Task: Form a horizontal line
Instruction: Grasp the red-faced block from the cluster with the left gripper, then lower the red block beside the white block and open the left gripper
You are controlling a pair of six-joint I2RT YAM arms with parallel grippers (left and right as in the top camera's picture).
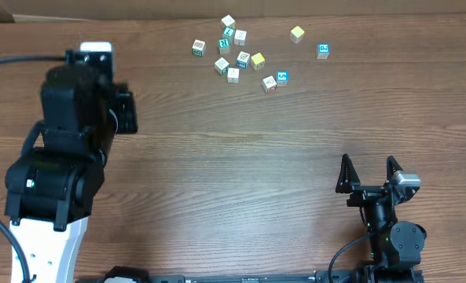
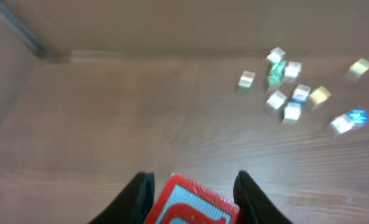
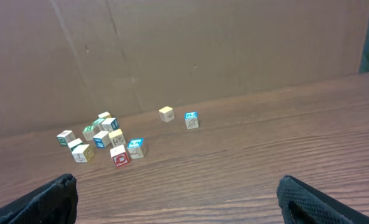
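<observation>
Several small letter cubes (image 1: 240,56) lie scattered at the far middle of the wooden table; they also show in the left wrist view (image 2: 287,93) and the right wrist view (image 3: 100,140). A yellow cube (image 1: 297,33) and a blue-topped cube (image 1: 323,50) sit apart to the right of the cluster. My left gripper (image 2: 194,177) is shut on a red cube with a light-blue face (image 2: 193,205), held above the table at the left (image 1: 126,110). In the overhead view this cube is hidden by the arm. My right gripper (image 1: 368,169) is open and empty near the front right (image 3: 176,186).
A brown cardboard wall (image 3: 190,50) stands behind the table's far edge. The left arm's large body (image 1: 60,165) covers the left side of the table. A dark cable (image 2: 19,31) runs at the far left corner.
</observation>
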